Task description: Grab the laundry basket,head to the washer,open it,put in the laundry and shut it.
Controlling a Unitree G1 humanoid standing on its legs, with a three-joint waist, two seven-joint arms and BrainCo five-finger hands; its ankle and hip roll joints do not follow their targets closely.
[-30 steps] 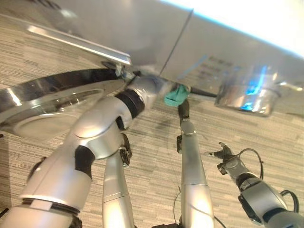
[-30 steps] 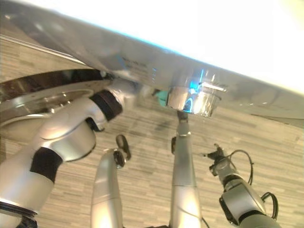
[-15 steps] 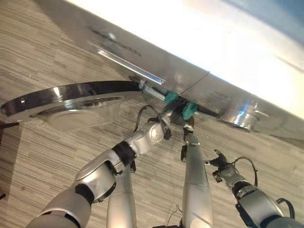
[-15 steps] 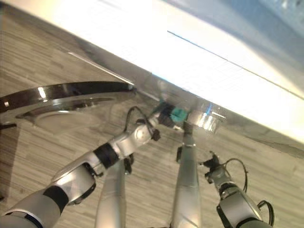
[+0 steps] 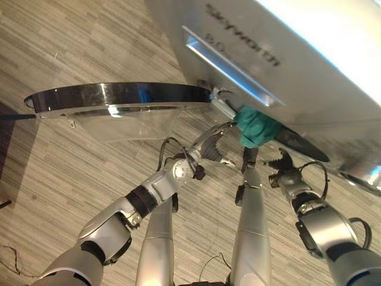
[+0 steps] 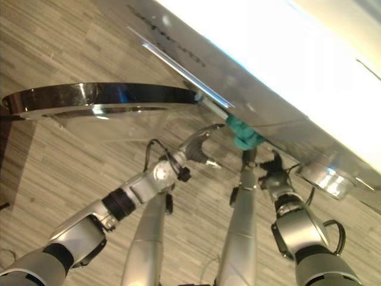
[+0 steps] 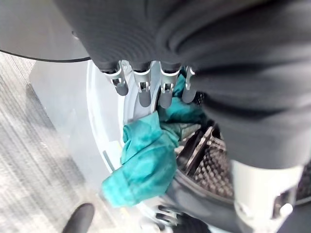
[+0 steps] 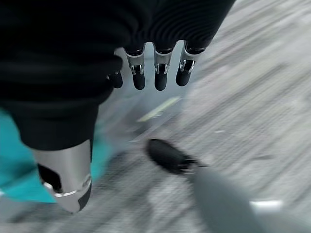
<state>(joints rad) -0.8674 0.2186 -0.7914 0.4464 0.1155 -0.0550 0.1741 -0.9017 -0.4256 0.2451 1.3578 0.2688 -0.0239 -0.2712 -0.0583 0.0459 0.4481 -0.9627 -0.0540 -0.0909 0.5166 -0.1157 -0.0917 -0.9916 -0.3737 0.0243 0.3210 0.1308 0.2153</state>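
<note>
Striped wood-look floor [image 5: 71, 155] underfoot, white washer [image 5: 286, 65] at far right with round glass door [image 5: 119, 104] swung wide to the left. Teal laundry [image 5: 255, 126] bunched over the drum opening's rim, half in, half hanging out. Left hand [image 5: 214, 143] just beside the cloth, fingers relaxed and spread, gripping nothing. Right hand [image 5: 283, 173] low and near, right of the laundry, fingers loosely extended, empty.

A cloth [image 5: 256, 126] is draped over the washer [image 5: 280, 65] opening's rim, right of the open door [image 5: 119, 98].
</note>
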